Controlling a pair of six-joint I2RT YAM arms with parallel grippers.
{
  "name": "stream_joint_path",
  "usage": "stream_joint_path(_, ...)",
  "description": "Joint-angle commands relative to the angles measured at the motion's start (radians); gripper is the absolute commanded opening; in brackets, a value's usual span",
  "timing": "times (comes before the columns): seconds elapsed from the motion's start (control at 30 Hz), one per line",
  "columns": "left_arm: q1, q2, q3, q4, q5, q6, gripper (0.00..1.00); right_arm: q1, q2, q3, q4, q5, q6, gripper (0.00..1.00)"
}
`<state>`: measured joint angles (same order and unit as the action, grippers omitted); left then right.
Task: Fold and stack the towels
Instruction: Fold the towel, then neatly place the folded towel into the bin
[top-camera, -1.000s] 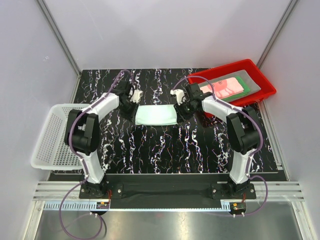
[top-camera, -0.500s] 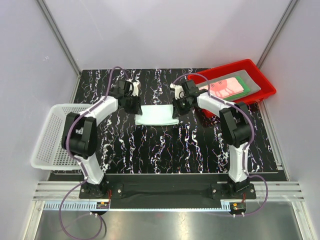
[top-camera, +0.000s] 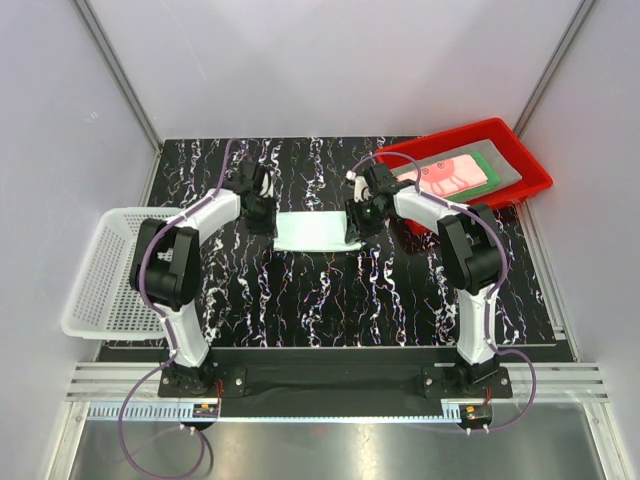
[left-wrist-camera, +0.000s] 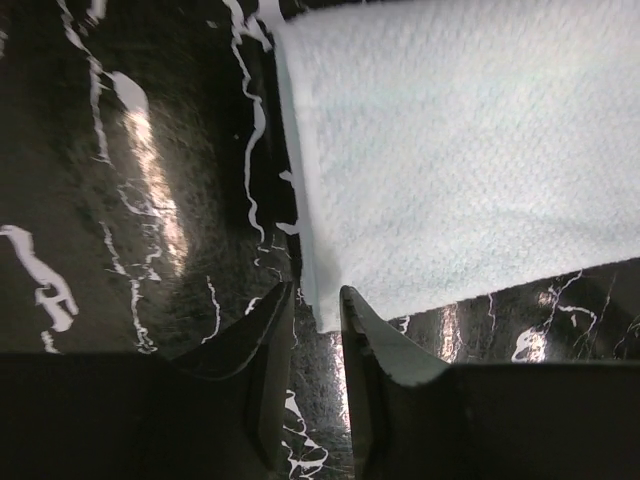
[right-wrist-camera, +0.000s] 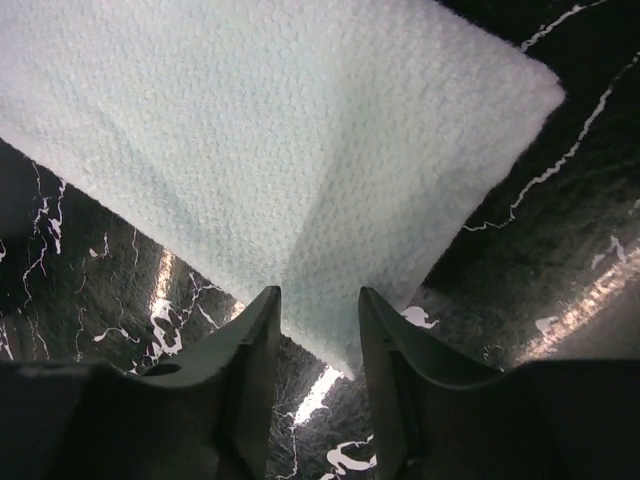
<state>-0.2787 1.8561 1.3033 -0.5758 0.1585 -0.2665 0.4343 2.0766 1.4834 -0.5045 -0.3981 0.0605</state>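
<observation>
- Risk, left side: the corner of the pale towel (left-wrist-camera: 450, 150) lies between my left jaws (left-wrist-camera: 318, 305), with cloth on only one side of the gap. I judge that a lift from here could slip off, or take one layer only, because the bite is shallow.
- Risk, right side: a fold edge of the towel runs into the gap of my right jaws (right-wrist-camera: 318, 310). If one side releases or lifts ahead of the other, I expect the fold to skew and the edges to stop lining up.
- Risk, counter: both jaw sets sit low against the counter (top-camera: 330, 290). A further descent could scrape the tips on the surface.
- Left jaws state: partly open, tips narrowly apart, corner of the towel in the gap. I cannot tell whether they pinch it or have let it go.
- Right jaws state: partly open, towel edge in the gap. Grip or release cannot be told here either.
- Arm pose: in the top view both arms reach forward and bend inward, wrists pitched down, one at each short end of the towel.
- Towel location: flat on the counter as a narrow folded strip, spanning from the left jaws to the right jaws.
- Other towels: a pink towel (top-camera: 455, 172) and a green towel (top-camera: 490, 167) lie in the red tray (top-camera: 530, 175), outboard of the right jaws.
- A white basket (top-camera: 105, 270) stands well outboard of the left jaws.
</observation>
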Motion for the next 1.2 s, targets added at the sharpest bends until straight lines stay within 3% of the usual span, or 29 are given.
stream_joint_path(0.0, -0.001, -0.086, 0.114, -0.082, -0.086, 0.003, 0.31, 0.007, -0.073, 0.040, -0.014, 0.096, 0.105, 0.45)
stream_joint_path(0.17, 0.001, -0.204, 0.183, -0.111, -0.091, 0.021, 0.34, 0.004, -0.049, 0.067, 0.021, 0.205, 0.197, 0.61)
stream_joint_path(0.57, -0.001, -0.408, 0.103, -0.104, -0.051, 0.087, 0.40, 0.003, 0.054, 0.083, 0.092, 0.243, 0.187, 0.66)
stream_joint_path(0.7, -0.001, -0.437, 0.094, -0.098, -0.076, 0.092, 0.41, 0.007, 0.073, 0.051, 0.103, 0.209, 0.206, 0.59)
stream_joint_path(0.83, -0.001, -0.455, 0.093, -0.099, -0.076, 0.092, 0.41, 0.012, 0.065, -0.006, 0.100, 0.213, 0.214, 0.45)
stream_joint_path(1.03, 0.001, -0.508, 0.096, -0.095, -0.060, 0.070, 0.43, 0.018, 0.048, -0.021, 0.092, 0.170, 0.216, 0.35)
stream_joint_path(1.13, 0.001, -0.528, 0.094, -0.088, -0.063, 0.064, 0.43, 0.018, 0.056, -0.020, 0.095, 0.157, 0.223, 0.22)
stream_joint_path(1.17, 0.001, -0.531, 0.093, -0.087, -0.068, 0.064, 0.44, 0.017, 0.059, -0.020, 0.099, 0.157, 0.222, 0.13)
